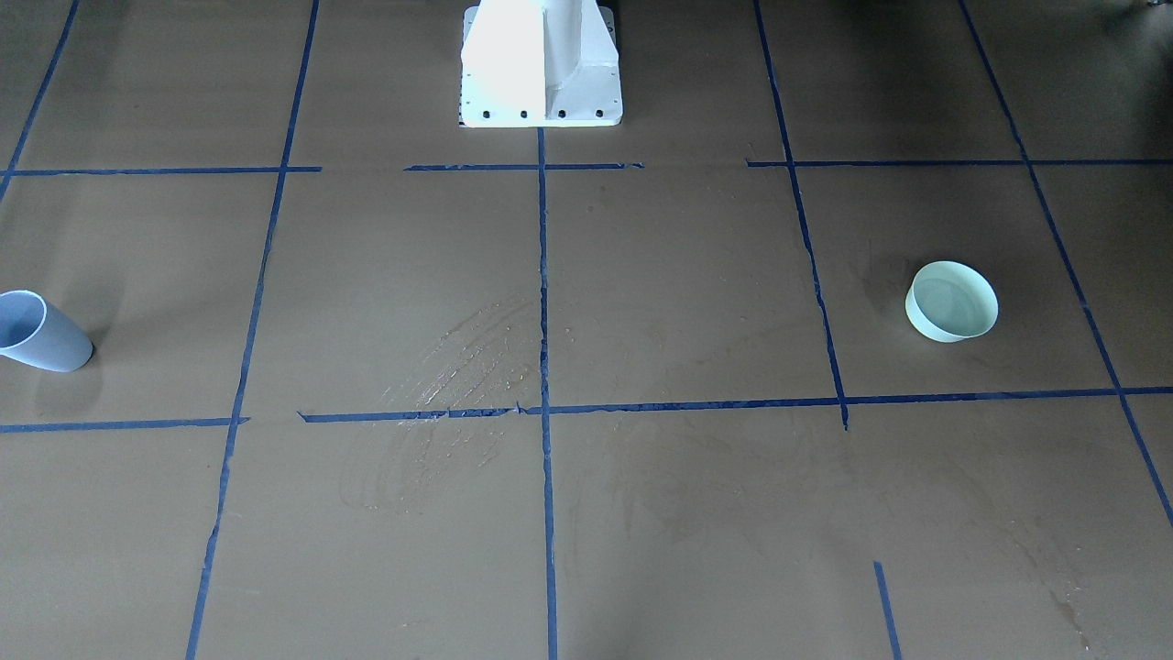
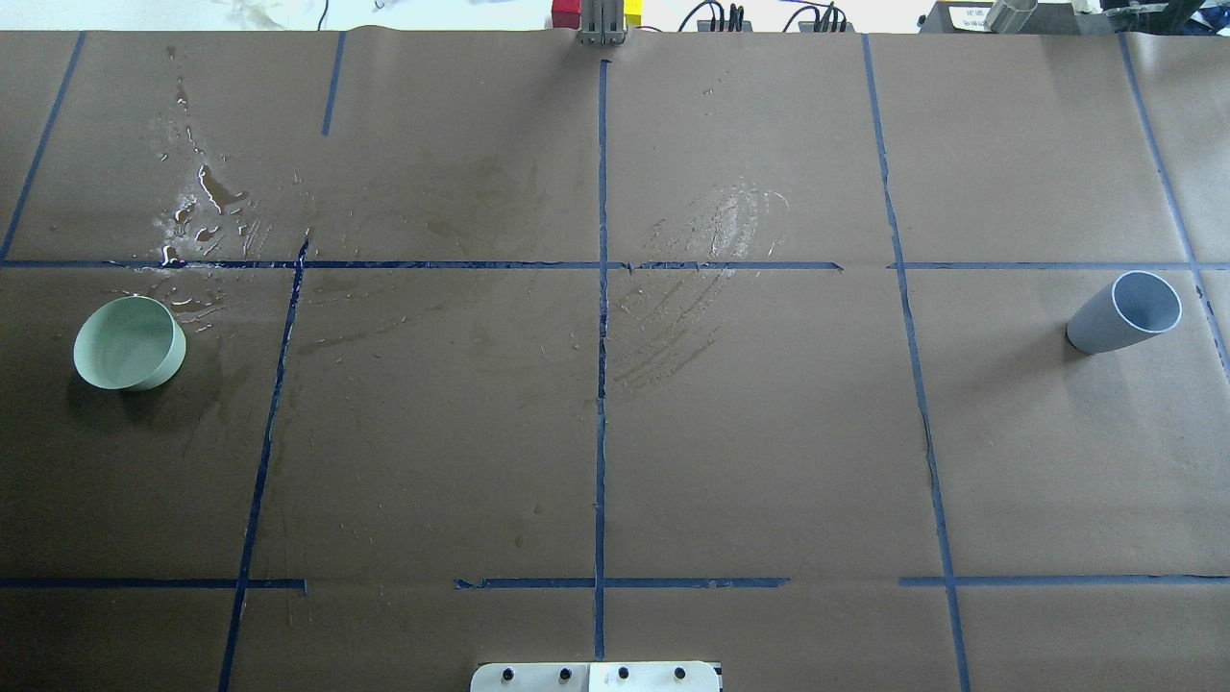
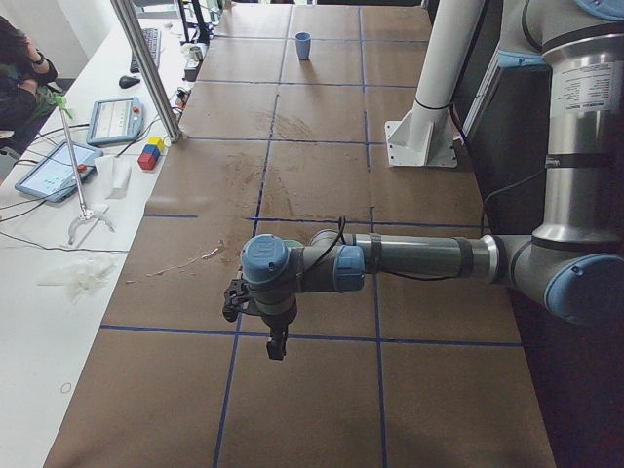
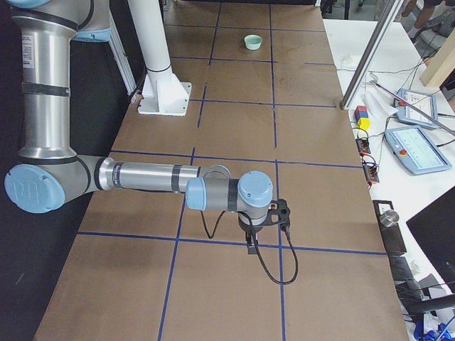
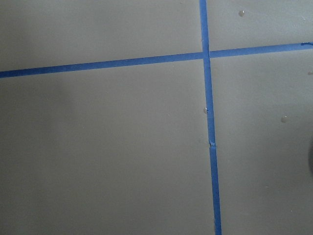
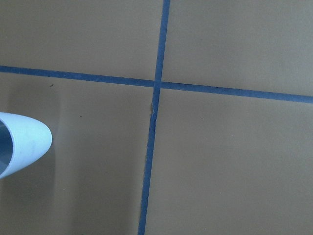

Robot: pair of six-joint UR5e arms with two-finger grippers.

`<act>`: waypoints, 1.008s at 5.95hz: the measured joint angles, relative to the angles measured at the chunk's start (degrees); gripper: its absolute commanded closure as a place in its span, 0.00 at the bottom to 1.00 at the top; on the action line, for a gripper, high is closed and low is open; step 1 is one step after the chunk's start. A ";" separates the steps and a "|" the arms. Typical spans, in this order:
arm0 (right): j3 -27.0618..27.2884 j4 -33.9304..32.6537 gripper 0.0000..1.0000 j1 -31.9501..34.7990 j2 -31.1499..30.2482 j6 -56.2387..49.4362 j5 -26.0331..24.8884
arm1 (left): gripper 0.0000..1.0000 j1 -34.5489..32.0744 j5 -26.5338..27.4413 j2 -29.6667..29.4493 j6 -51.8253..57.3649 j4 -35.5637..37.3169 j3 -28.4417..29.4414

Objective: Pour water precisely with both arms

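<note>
A pale green bowl (image 2: 130, 343) stands at the left of the overhead view, also in the front view (image 1: 951, 302). A blue-grey cup (image 2: 1124, 312) stands upright at the right, and its rim shows in the right wrist view (image 6: 19, 147). Water lies as glinting puddles (image 2: 202, 207) on the brown paper behind the bowl, with wet smears (image 2: 711, 231) near the centre. I cannot tell if bowl or cup holds water. My left gripper (image 3: 276, 346) and right gripper (image 4: 252, 246) hang over the table's two ends, the right one near the cup. I cannot tell whether they are open or shut.
The white pedestal (image 1: 541, 64) stands at the table's middle on the robot's side. Blue tape lines (image 2: 602, 336) divide the brown paper. A side bench holds tablets (image 3: 58, 168), coloured blocks (image 3: 151, 153) and a metal post (image 3: 146, 68). An operator (image 3: 19, 68) sits beyond it.
</note>
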 measured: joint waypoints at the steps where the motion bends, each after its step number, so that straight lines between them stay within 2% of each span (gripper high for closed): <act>1: 0.00 0.00 0.00 -0.05 0.01 0.04 0.00 | 0.00 0.16 -0.02 0.00 -0.02 0.11 -0.34; 4: 0.35 0.08 0.00 -0.10 0.07 0.14 0.00 | 0.00 1.57 0.36 -0.49 -0.18 -0.16 -1.38; 6: 0.88 0.02 0.00 -0.10 0.08 0.17 0.07 | 0.00 1.93 0.24 -3.06 -0.41 -2.42 -1.76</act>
